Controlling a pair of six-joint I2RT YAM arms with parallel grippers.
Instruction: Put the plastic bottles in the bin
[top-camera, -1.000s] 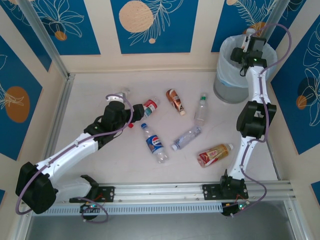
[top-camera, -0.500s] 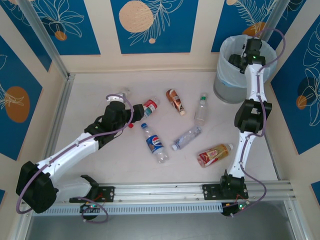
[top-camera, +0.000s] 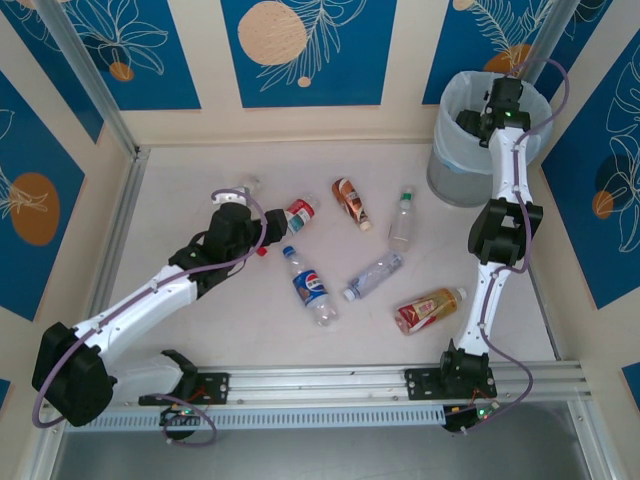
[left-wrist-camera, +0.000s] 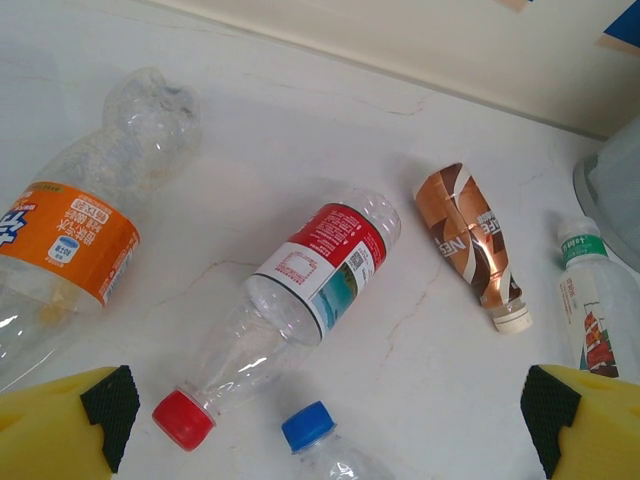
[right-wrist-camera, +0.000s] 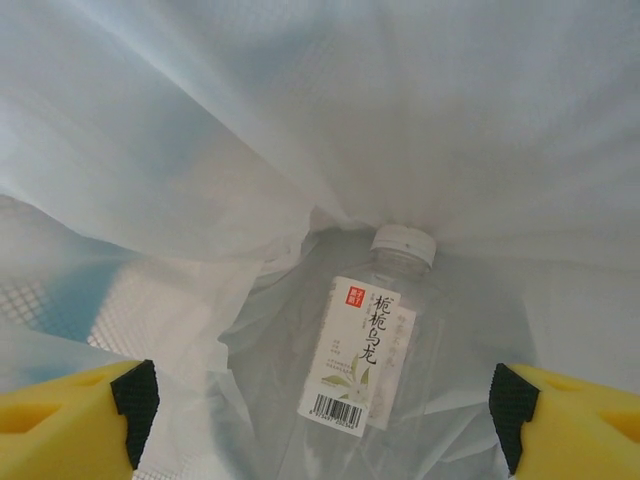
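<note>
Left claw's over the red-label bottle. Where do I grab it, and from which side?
Grip the red-label bottle across its labelled middle, from straight above: it lies flat, widest there and tapering toward the red cap. Steer the open left claw clear of the blue-capped bottle beside that cap.

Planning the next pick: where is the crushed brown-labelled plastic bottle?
In the top view, the crushed brown-labelled bottle lies near the middle, between the red-labelled bottle on its left and the clear green-collared bottle on its right.
</note>
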